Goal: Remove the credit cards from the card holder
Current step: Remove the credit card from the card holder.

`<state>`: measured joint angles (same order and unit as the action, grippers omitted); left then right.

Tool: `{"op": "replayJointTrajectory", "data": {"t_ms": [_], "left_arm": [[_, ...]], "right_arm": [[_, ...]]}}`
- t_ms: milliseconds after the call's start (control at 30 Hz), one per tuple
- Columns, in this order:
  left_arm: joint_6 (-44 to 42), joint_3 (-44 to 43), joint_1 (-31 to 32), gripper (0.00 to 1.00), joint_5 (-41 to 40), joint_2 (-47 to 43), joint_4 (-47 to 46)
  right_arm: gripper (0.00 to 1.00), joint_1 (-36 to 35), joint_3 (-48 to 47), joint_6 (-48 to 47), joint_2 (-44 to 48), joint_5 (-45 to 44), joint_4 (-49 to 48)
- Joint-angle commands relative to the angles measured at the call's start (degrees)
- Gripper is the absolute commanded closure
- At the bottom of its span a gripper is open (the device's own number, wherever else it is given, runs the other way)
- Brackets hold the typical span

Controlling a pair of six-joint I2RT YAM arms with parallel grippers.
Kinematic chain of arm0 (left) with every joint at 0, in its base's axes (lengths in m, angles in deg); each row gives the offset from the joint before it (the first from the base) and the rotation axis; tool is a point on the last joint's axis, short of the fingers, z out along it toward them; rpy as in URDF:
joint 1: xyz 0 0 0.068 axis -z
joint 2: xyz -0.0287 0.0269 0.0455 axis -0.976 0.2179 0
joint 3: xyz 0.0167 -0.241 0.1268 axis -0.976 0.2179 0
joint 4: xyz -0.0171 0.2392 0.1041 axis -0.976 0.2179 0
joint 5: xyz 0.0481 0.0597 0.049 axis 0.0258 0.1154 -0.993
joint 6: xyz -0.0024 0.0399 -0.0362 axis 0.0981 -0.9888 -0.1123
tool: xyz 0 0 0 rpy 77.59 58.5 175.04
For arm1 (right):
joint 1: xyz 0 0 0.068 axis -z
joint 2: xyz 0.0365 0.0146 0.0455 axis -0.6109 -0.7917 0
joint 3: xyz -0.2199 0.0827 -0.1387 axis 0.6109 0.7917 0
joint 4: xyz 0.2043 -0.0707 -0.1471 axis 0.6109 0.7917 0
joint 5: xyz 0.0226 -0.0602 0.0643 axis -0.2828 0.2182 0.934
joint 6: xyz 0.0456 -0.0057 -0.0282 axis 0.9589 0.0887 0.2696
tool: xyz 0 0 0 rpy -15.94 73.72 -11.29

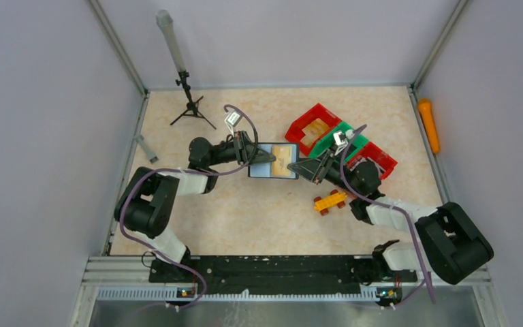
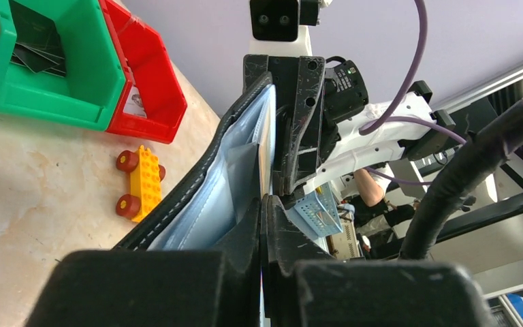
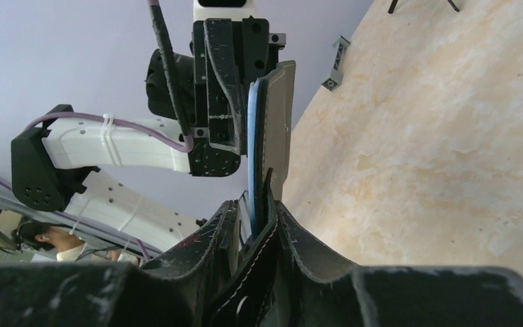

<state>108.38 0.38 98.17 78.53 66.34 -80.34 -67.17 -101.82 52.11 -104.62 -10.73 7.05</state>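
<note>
Card holder point(image 1: 273, 161): probably light, soft stitched case with slick clear pockets, liable to fold; held open above mid-bench point(image 1: 245, 225), left hand point(image 1: 255, 155) over its left pocket, fingertips shut at the card's left edge, right hand point(image 1: 299, 167) astride the holder's right edge, grip not discernible; best pinched at stitched rims; open room nearward, toy car point(image 1: 330, 201) and bins point(image 1: 313, 126) close at right

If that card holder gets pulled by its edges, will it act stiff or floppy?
Probably floppy: the card holder is thin, with stitched, soft-looking covers that curve slightly in the left wrist view. Likely light, being so thin. Its glossy inner sleeves may slip when pinched.
</note>
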Motion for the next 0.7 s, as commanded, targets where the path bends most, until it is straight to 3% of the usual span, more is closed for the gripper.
{"op": "replayJointTrajectory", "data": {"t_ms": [0, 333, 467, 567, 667], "left_arm": [[-0.9, 0.1, 0.0, 1.0, 0.8, -2.4, -2.7], [-5.3, 0.8, -1.4, 1.0, 0.1, -4.5, 3.6], [-7.6, 1.2, -1.8, 1.0, -0.5, -5.8, 7.0], [-8.7, 1.2, -1.9, 1.0, -0.8, -6.3, 8.6], [-8.5, 1.1, -1.9, 1.0, -0.6, -6.1, 8.5]], "right_arm": [[0.76, -0.7, -2.5, -1.8, -0.3, 0.6, -0.8], [0.79, -0.6, -1.3, -4.1, 3.9, -2.2, 3.0], [0.86, -0.2, -0.3, -4.3, 5.8, -3.7, 3.9], [0.97, -0.1, 0.3, -4.4, 6.6, -4.2, 4.0], [0.98, -0.1, 0.2, -4.2, 6.2, -3.5, 3.7]]}}
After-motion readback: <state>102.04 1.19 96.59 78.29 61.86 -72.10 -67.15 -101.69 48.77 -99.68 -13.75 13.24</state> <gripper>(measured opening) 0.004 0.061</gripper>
